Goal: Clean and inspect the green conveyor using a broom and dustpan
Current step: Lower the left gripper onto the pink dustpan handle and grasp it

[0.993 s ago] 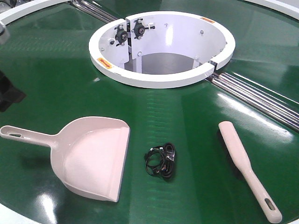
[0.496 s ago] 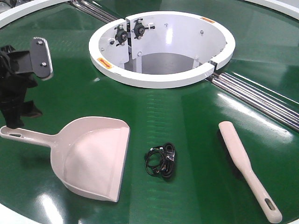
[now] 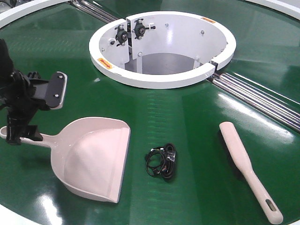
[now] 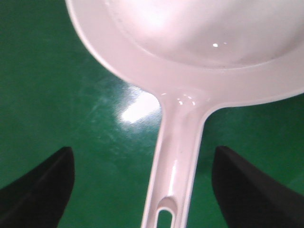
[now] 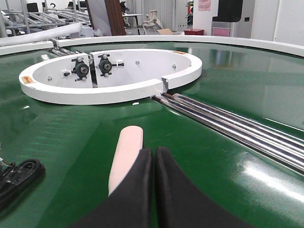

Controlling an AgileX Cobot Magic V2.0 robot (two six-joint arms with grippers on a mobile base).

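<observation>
Dustpan [image 3: 93, 159]: flat on green conveyor [image 3: 197, 122]. Black cable bundle [image 3: 161, 162]: just outside dustpan mouth. Broom [image 3: 243, 164]: right of bundle. Left gripper [image 4: 142, 156]: wide, straddling dustpan handle. Right gripper [image 5: 153, 156]: pressed closed.

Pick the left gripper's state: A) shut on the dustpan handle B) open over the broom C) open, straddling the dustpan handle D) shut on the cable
C: the left gripper is open, fingers either side of the dustpan handle, belt showing in both gaps.
</observation>
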